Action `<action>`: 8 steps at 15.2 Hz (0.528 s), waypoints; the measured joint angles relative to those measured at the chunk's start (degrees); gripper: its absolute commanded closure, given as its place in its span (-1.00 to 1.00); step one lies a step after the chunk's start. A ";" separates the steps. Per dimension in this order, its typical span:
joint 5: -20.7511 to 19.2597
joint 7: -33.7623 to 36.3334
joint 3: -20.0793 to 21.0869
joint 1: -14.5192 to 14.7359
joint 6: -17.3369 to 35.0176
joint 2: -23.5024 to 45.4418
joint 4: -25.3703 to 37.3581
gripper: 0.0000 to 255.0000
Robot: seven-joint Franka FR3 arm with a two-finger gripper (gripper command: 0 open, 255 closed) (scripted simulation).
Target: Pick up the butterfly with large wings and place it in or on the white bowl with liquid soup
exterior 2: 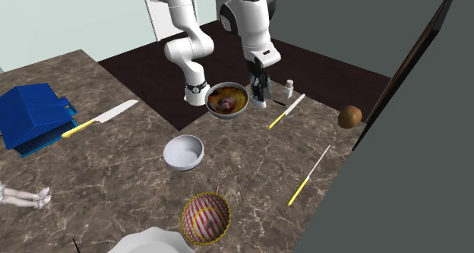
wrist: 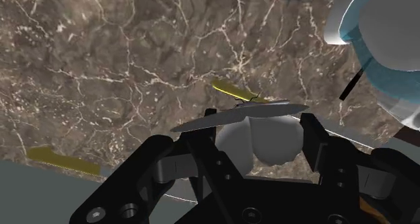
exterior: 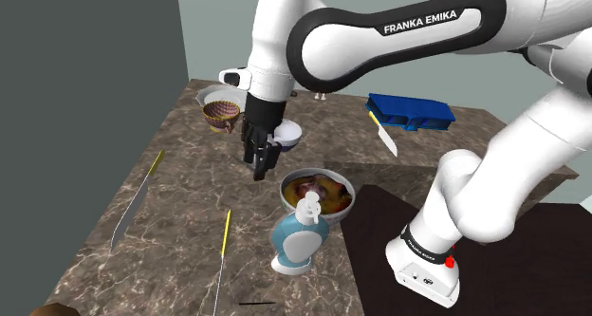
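Shoulder view: looking down from beside the stand (exterior: 531, 286).
Second exterior view: facing it across the shared table (exterior 2: 251, 160).
Wrist view: pointing down, close above the table.

The desk (exterior: 190, 200) is brown stone, marble-like with pale veins, polished to a soft sheen. The dark flat stand (exterior: 379, 267) at its near right is matt and plain. The white arm with black joints (exterior: 318, 20) has a smooth, glossy, plastic-looking shell. The black tool (wrist: 252, 132) is satin, with dull highlights on its edges. The plain grey flat-winged butterfly (wrist: 235, 116) is matt, its material unreadable. The long knife with a yellow handle (exterior: 138, 198) has a grey metallic blade. The blue slotted rack (exterior: 410, 110) looks like plastic. The small white bowl (exterior 2: 184, 153) and the blue-and-white bottle (exterior: 299, 240) are smooth and glossy.
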 measured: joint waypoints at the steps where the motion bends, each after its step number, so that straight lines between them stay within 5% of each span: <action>1: 0.42 -0.58 -0.31 -0.02 -0.08 -2.24 -2.26 1.00; 8: 1.87 -4.72 -3.58 -0.22 -3.11 -19.00 -16.93 1.00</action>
